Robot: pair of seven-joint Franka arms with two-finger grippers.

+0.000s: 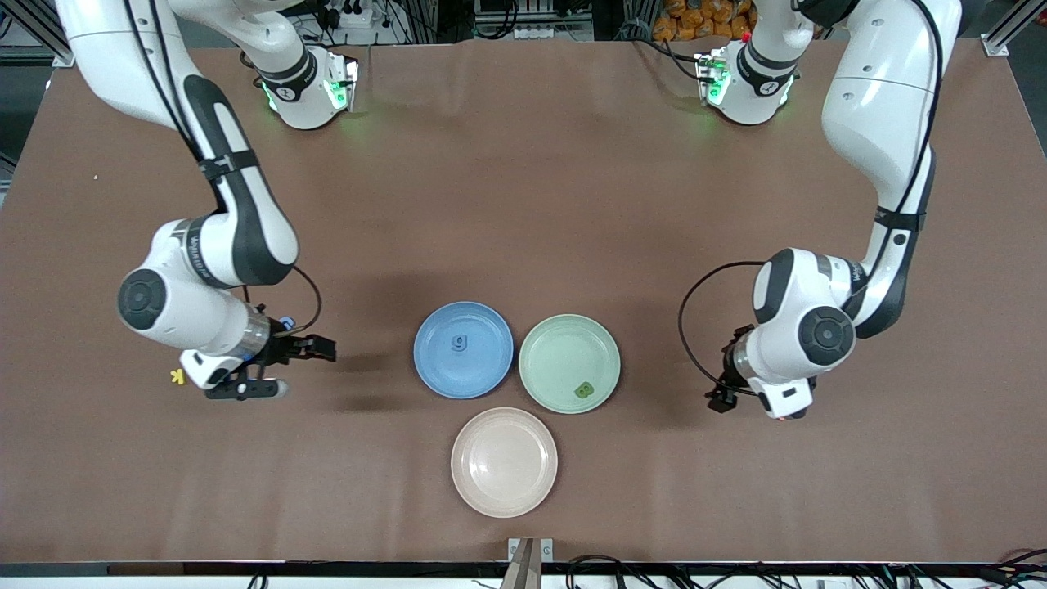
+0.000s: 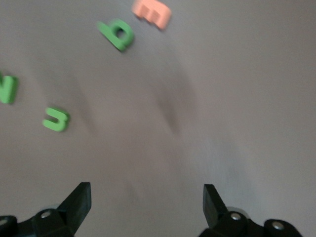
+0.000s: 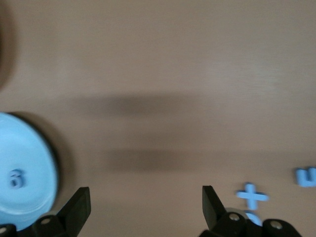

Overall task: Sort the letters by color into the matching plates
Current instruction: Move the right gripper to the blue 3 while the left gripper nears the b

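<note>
The blue plate [image 1: 433,368] holds a blue g [image 1: 460,343]. Beside it, the green plate [image 1: 556,348] holds a green B [image 1: 584,389]. My right gripper [image 1: 286,370] hangs open and empty over the table toward the right arm's end. Its wrist view shows the open gripper [image 3: 146,197], the blue plate [image 3: 34,148] with the g [image 3: 16,178], a blue cross [image 3: 252,196] and another blue letter [image 3: 306,176]. My left gripper [image 1: 721,399] hangs open over the left arm's end. Its wrist view shows the gripper [image 2: 147,197] empty, and a green b [image 2: 117,33], N [image 2: 6,88] and J [image 2: 56,119].
A pale pink plate [image 1: 504,425] sits nearer the front camera than the other two plates. A yellow letter [image 1: 176,376] lies beside my right wrist. A pink letter [image 2: 152,12] lies next to the green b. The arms hide most loose letters in the front view.
</note>
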